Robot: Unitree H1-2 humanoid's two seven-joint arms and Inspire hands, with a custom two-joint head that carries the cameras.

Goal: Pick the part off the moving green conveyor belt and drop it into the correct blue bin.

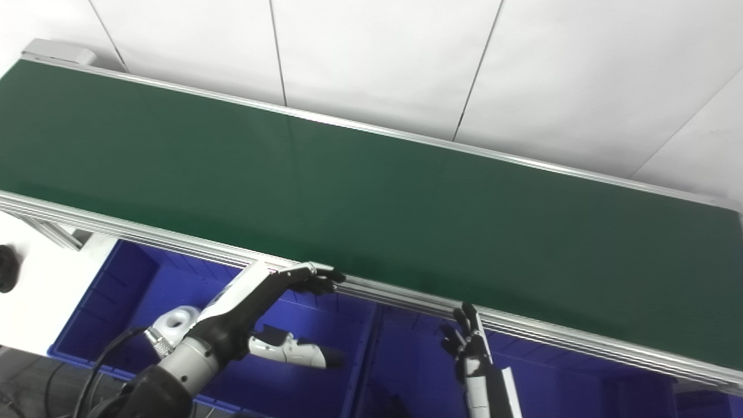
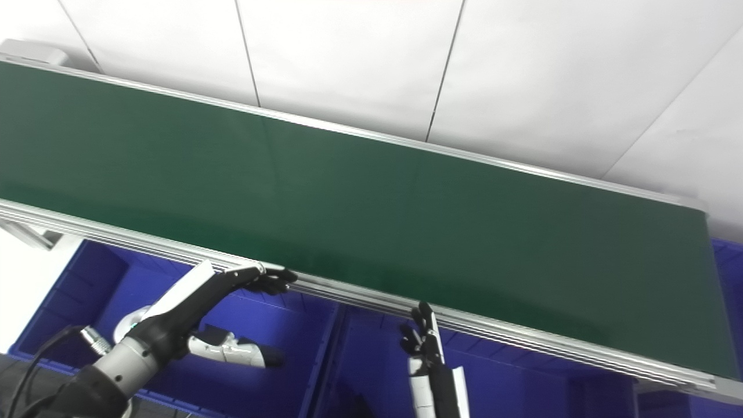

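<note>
The green conveyor belt (image 1: 371,191) runs from upper left to lower right and carries no part that I can see. My left hand (image 1: 264,307) is open, fingers stretched toward the belt's near rail, thumb hanging below, holding nothing. It hovers over the left blue bin (image 1: 110,302). A white part (image 1: 177,322) lies in that bin, just behind the left wrist. My right hand (image 1: 470,342) is open and empty, fingers pointing up, just below the near rail over the middle blue bin (image 1: 418,371).
The belt's silver near rail (image 1: 522,328) runs right above both hands. A divider (image 1: 363,360) separates the left and middle bins. White floor and a dark object (image 1: 7,268) lie at the far left. White wall panels stand behind the belt.
</note>
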